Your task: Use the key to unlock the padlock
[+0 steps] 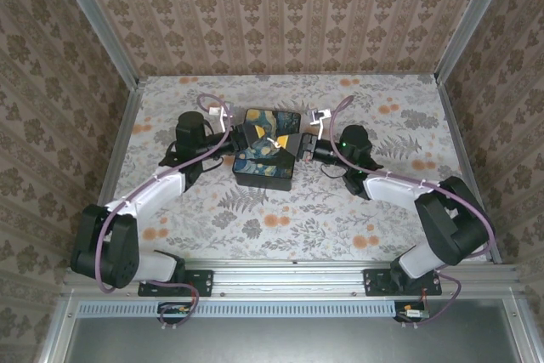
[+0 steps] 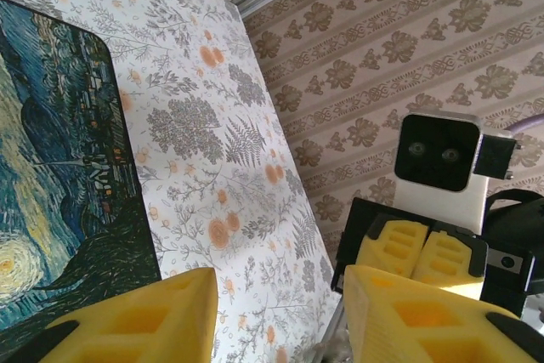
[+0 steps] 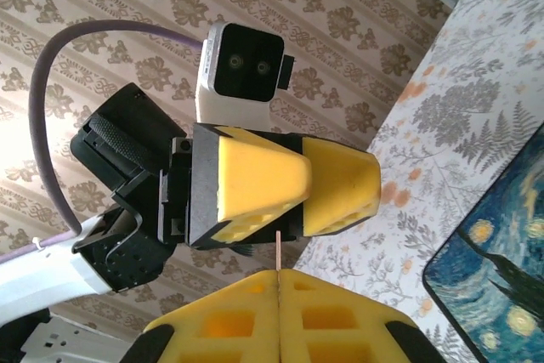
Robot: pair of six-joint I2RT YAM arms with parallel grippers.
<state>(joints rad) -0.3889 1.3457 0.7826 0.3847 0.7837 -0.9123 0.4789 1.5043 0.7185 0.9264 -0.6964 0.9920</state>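
Right gripper (image 3: 279, 276) fingers pressed together, pinching thin key (image 3: 279, 252) edge-on. Left gripper (image 2: 276, 312) jaws parted, facing it at 12 o'clock. Painted box (image 2: 59, 167) at left gripper's 9 o'clock.

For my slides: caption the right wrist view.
Right gripper pinches the thin key; left gripper faces it, box lower right.

Bright, even lighting, soft shadows, slight close-range blur.

Box lid (image 2: 51, 167): blue/yellow swirls. Table (image 2: 221, 133): white, orange/grey florals. Walls (image 1: 289, 14): beige damask. L tool pads (image 2: 144, 320): yellow.
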